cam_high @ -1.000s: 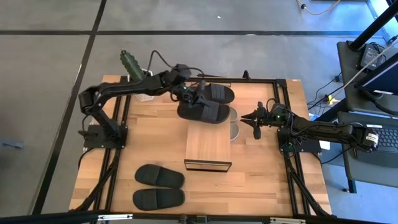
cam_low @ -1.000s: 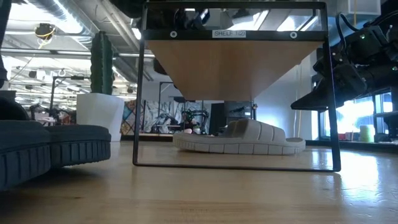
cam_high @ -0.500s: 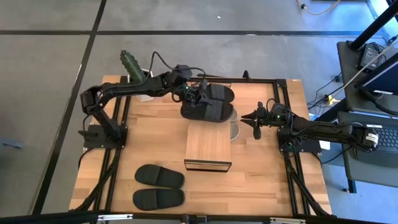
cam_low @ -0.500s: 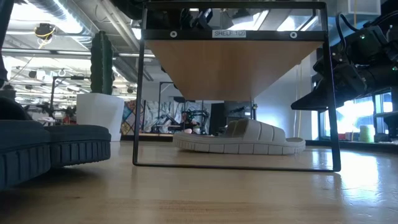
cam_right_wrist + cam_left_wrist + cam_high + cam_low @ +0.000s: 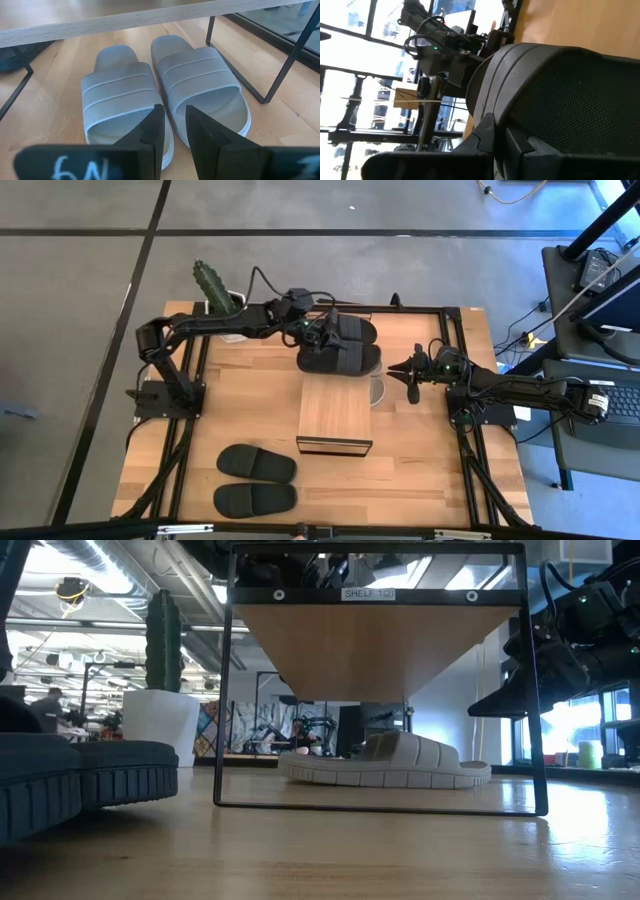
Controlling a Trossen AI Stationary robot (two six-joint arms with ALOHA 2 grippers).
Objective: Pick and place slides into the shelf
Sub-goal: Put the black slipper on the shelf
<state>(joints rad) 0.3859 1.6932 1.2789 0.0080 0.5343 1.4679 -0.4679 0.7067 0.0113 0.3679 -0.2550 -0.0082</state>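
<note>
My left gripper is shut on a black slide, which it holds over the far half of the shelf. A second black slide lies on the shelf top just beyond it. Two pale slides rest side by side on their soles under the shelf. My right gripper waits to the right of the shelf, low and pointing at the pale slides. Its fingers stand a little apart with nothing between them. Two more black slides lie near the table's front edge. My left gripper pinches the black slide between its two fingers at the rim of the wide strap, on the slide's left end. The fingers come from the table's left, slanting slightly down. The slide juts out toward the right; whether it touches the shelf top, I cannot tell.
A white pot with a green cactus stands at the table's far left corner. The dark frame rails run along the table's sides. Bare wood lies between the shelf and the front slides.
My left gripper has carried the black slide a little toward the table's right edge, so it now hangs more squarely over the shelf's far half. The right arm has kept still.
</note>
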